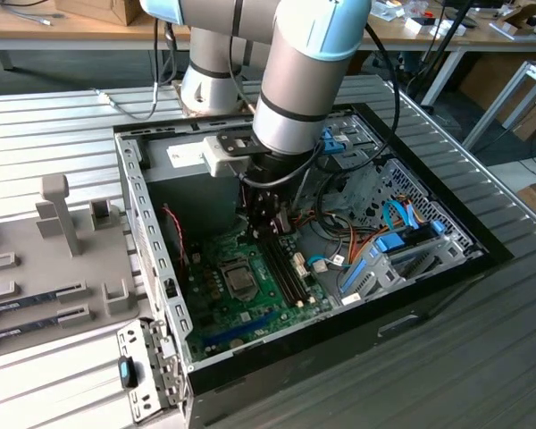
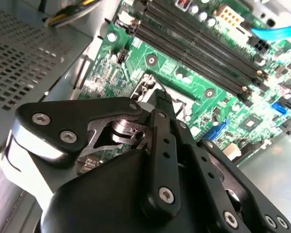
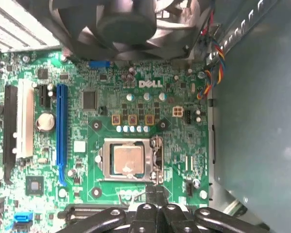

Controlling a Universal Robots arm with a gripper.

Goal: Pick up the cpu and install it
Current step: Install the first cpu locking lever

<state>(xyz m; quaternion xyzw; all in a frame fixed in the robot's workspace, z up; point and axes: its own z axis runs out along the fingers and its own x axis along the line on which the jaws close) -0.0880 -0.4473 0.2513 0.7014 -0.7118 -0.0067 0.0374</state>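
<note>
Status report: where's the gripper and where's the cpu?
Gripper over green board, fingers together, empty. Cpu seated in socket. Nothing between them.

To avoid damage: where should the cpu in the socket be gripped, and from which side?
The cpu lies flat inside the socket frame, which sits close around it. Probably grip two opposite thin edges, coming straight down from above; a sideways approach would meet the frame.

Ribbed metal table (image 1: 54,116), wooden benches (image 1: 45,36) behind, dark floor (image 1: 54,67).

cpu (image 3: 128,160) seated in socket (image 3: 103,160) on board (image 3: 174,92) (inside case (image 1: 429,277)).
</note>
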